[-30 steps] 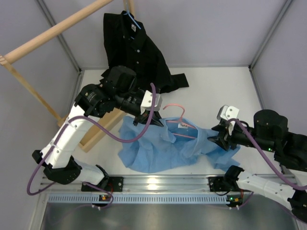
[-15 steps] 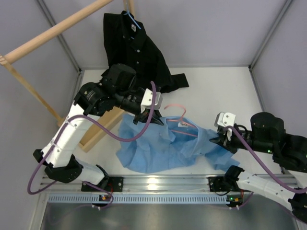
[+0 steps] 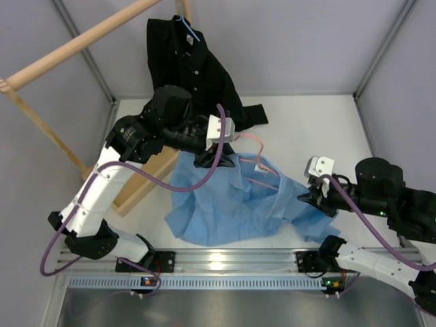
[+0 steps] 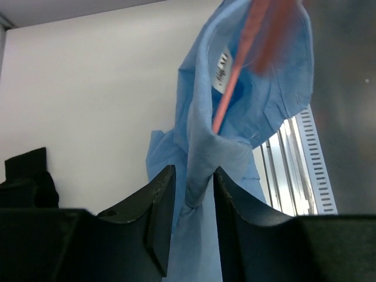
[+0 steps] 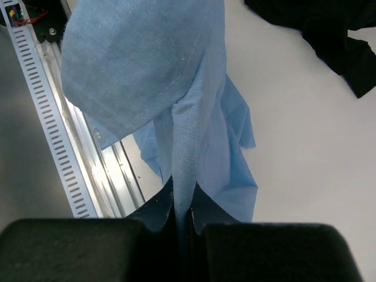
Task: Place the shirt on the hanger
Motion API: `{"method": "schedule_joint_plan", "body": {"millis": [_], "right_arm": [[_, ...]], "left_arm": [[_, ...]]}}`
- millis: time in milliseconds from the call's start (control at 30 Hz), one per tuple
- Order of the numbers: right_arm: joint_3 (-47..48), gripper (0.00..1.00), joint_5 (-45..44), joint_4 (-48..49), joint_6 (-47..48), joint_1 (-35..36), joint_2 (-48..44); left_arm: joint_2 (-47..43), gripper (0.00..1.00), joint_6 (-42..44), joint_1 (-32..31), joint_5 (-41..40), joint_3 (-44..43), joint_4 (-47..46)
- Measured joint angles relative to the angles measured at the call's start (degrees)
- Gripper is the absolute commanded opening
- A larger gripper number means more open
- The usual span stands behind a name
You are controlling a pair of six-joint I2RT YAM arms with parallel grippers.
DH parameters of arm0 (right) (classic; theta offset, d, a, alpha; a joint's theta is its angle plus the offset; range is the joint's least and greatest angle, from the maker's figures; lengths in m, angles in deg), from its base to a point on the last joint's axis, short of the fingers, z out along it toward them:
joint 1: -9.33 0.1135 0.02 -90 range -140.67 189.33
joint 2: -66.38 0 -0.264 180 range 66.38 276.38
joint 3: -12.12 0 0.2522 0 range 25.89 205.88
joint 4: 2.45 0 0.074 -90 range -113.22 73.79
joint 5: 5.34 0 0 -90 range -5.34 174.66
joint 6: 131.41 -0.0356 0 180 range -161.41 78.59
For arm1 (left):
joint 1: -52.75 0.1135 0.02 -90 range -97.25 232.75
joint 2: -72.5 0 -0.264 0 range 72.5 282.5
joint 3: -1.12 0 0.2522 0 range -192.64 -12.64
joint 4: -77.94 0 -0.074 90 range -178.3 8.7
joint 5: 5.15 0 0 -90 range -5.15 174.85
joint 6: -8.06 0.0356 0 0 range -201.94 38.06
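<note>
The light blue shirt [image 3: 228, 204] lies crumpled at the table's near middle, its collar end lifted. The pink hanger [image 3: 257, 163] sits in the collar, hook toward the back; in the left wrist view the hanger [image 4: 235, 88] runs down into the collar beside the label. My left gripper [image 3: 208, 159] is opening around a bunched strip of the shirt [image 4: 205, 135] at the collar's left side, above the table. My right gripper [image 3: 308, 198] is shut on a fold of the shirt [image 5: 188, 135] at its right end, well above the table.
A black shirt [image 3: 194, 75] hangs on a blue hanger [image 3: 189, 27] from a wooden rail [image 3: 75, 44] at the back; its tail lies on the table. The rack's wooden foot [image 3: 146, 180] lies left of the blue shirt. A metal rail [image 3: 225, 260] runs along the near edge.
My left gripper has moved back, drawing the collar and the pink hanger along. My right gripper has barely moved and has now shut on the fold.
</note>
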Motion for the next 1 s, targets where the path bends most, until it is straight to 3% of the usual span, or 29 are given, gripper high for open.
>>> {"method": "schedule_joint_plan", "body": {"millis": [233, 267, 467, 600, 800, 1000], "right_arm": [[-0.04, 0.0, -9.66, 2.34, -4.68, 0.02, -2.16], [-0.04, 0.0, -10.91, 2.93, -5.44, 0.02, -2.75], [0.04, 0.0, -12.68, 4.46, -8.2, 0.02, -2.84], [1.01, 0.0, -13.03, 5.73, -9.66, 0.02, -1.05], [7.02, 0.0, -12.48, 10.34, -12.07, 0.02, 4.15], [17.09, 0.0, -9.29, 16.13, -13.05, 0.02, 13.09]], "left_arm": [[-0.48, 0.84, -5.53, 1.7, -5.62, 0.98, -5.9], [-0.68, 0.98, -6.05, 2.08, -6.49, 1.25, -6.69], [-5.73, 0.98, -11.96, 3.04, -13.86, 5.57, -11.02], [-14.08, 0.98, -18.25, 3.04, -23.63, 11.21, -15.76], [-32.04, 0.98, -30.69, 3.08, -42.27, 23.85, -23.85], [-46.88, 0.98, -38.07, 3.08, -47.95, 43.1, -28.89]]}}
